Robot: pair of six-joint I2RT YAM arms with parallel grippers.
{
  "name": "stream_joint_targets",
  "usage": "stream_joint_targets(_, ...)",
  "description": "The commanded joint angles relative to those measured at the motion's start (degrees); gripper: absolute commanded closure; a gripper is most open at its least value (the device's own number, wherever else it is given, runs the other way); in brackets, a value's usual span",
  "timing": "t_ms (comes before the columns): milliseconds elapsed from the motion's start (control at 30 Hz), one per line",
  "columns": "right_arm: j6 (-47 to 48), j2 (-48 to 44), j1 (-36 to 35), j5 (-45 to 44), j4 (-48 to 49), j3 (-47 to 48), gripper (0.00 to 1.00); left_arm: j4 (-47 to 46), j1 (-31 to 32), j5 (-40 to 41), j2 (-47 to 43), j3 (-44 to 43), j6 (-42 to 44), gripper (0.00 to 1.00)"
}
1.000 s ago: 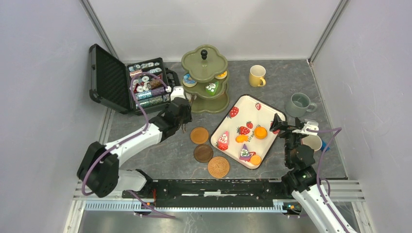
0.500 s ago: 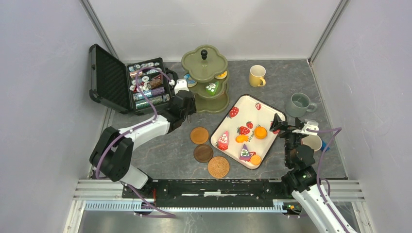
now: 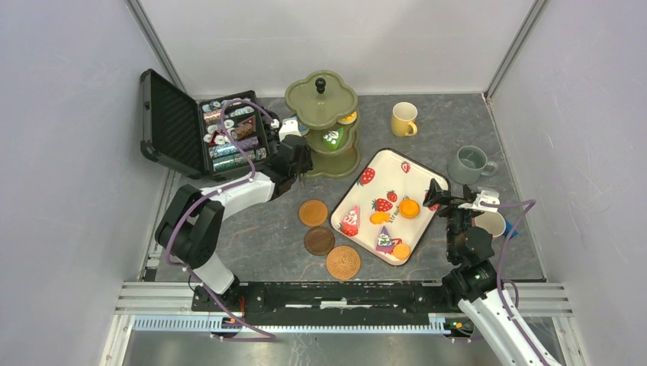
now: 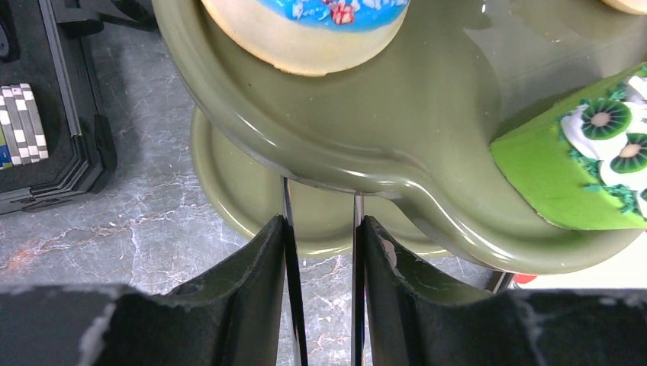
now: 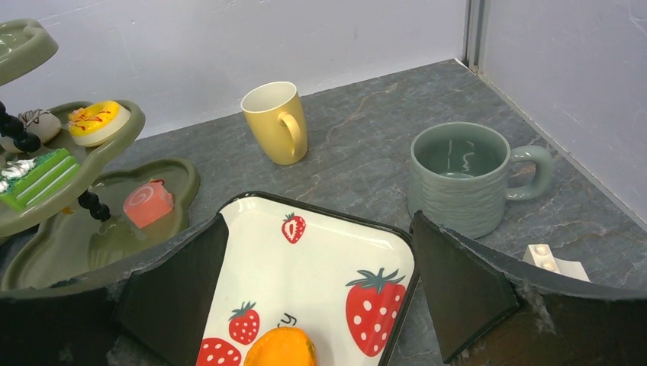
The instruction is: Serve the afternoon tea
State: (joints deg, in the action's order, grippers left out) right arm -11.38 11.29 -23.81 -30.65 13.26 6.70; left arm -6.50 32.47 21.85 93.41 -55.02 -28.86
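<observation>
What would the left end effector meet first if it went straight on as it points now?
The olive-green stand: the left end effector points at its middle tier's rim, close ahead. It might slip under to the bottom tier; depth is unclear.

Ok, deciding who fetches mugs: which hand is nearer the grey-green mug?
Right. The right hand hovers over the strawberry tray's edge, close to the grey-green mug; the left hand is far across, at the olive-green three-tier stand.
</observation>
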Motion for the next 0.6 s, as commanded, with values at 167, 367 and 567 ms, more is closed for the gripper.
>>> stream_joint_targets(167, -0.63, 0.47, -0.31, -0.02, 2.45, -0.46, 0.02, -4.04, -0.73, -0.25, 2.97, -2.58, -0.75, 0.5)
stream_joint_targets(367, -0.72, 0.54, -0.42, -0.01, 2.61, -0.55, 0.02, -3.55, -1.0, -1.09, 3.4, -3.07, -0.69, 0.41)
stream_joint_targets(567, -0.73, 0.45, -0.52, 0.06, 2.59, -0.55, 0.02, -2.23, -1.07, -1.31, 1.01, -2.17, -0.83, 0.39)
